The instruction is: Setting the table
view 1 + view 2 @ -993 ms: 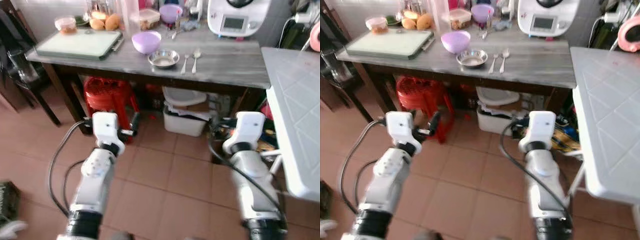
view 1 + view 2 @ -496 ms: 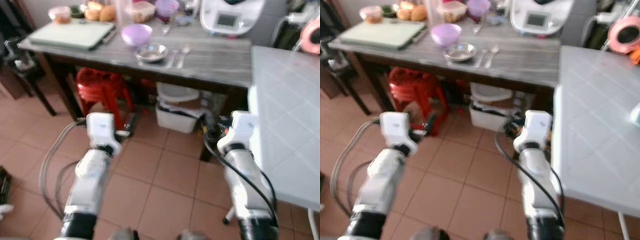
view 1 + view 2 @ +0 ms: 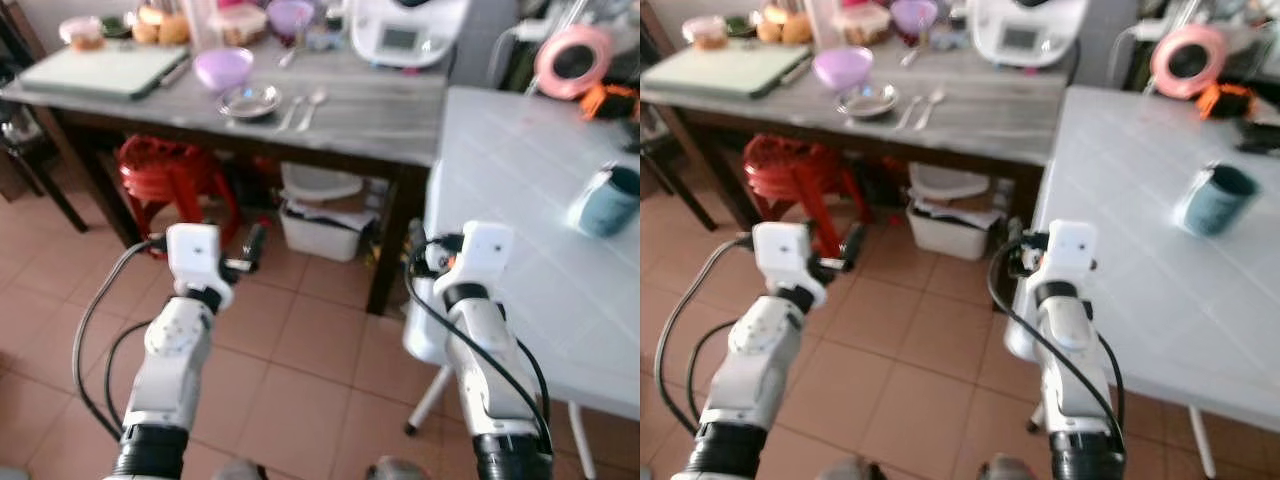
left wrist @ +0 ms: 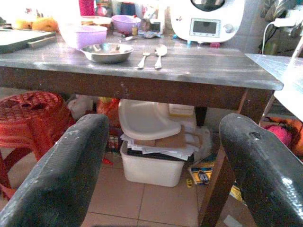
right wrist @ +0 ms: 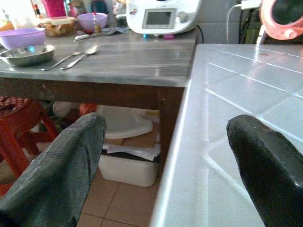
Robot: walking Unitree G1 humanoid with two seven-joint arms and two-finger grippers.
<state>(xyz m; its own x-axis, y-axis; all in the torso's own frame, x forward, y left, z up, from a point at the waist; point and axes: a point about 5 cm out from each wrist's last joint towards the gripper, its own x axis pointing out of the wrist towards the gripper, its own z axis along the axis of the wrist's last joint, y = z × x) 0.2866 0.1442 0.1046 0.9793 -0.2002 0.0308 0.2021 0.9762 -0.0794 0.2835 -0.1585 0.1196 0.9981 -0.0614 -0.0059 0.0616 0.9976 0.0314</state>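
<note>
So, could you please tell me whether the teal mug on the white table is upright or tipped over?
Upright. The teal mug stands on the white table, its open mouth turned straight up.

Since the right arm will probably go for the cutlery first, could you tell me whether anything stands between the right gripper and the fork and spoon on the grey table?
Nothing visible does. The right gripper, open, looks across bare tabletop to the fork and spoon lying on the grey table; the steel bowl sits just beside them.

Bright even daylight, head views slightly soft.
</note>
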